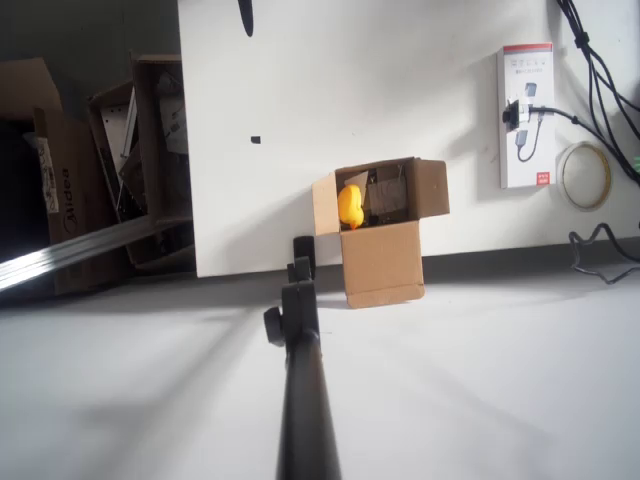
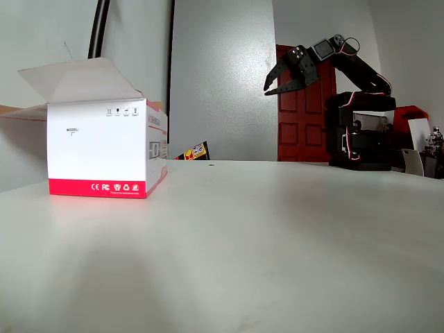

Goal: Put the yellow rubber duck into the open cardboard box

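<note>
Overhead, the yellow rubber duck (image 1: 350, 206) is sitting inside the open cardboard box (image 1: 382, 262), against its left inner wall, with grey paper-like material just beside it. The box is standing at the edge of the white table (image 1: 350, 90) by the wall with its flaps folded outward. A black arm (image 1: 302, 380) is reaching up from the bottom of this view; its tip is ending just left of the box, apart from the duck, and from above I cannot tell how the fingers are standing. On the right a white and red package (image 1: 526, 115) is lying flat with a cable plugged over it, and a roll of tape (image 1: 584, 175) is lying near it. At the left, darker cartons (image 1: 70, 190) are holding metal parts; one is bearing printed letters, maybe "Midea", but the print is too small to be sure.

From the fixed view, the gripper (image 2: 274, 86) is hanging raised in the air with its fingers shut and nothing between them. A white box with a red band (image 2: 104, 149) is standing at the left, showing the word "MODEL" and CE and FC marks.
</note>
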Robot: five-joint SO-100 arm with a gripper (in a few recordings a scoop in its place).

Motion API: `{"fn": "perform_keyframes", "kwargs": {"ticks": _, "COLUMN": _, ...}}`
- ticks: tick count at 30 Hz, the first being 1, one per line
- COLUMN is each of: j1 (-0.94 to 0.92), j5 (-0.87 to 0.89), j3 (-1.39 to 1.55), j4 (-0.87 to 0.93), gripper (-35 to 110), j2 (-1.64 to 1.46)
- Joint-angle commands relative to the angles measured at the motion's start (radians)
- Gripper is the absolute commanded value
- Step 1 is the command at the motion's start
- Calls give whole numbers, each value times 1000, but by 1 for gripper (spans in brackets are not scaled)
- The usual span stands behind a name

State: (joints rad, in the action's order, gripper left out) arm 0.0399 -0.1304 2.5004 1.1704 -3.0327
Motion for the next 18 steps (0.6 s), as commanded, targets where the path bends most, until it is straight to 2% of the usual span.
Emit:
{"fn": "perform_keyframes", "kwargs": {"ticks": 1, "j1": -5, "j5": -11, "j3": 71, "j4": -29, "gripper": -1, "j2": -57}}
{"fn": "perform_keyframes", "kwargs": {"ticks": 7, "j1": 25, "j5": -12, "j3": 262, "j4": -54, "gripper": -1, "j2": -207}}
{"fn": "perform_keyframes", "kwargs": {"ticks": 18, "j1": 21, "j5": -8, "j3": 416, "j4": -100, "gripper": 0, "j2": -209}}
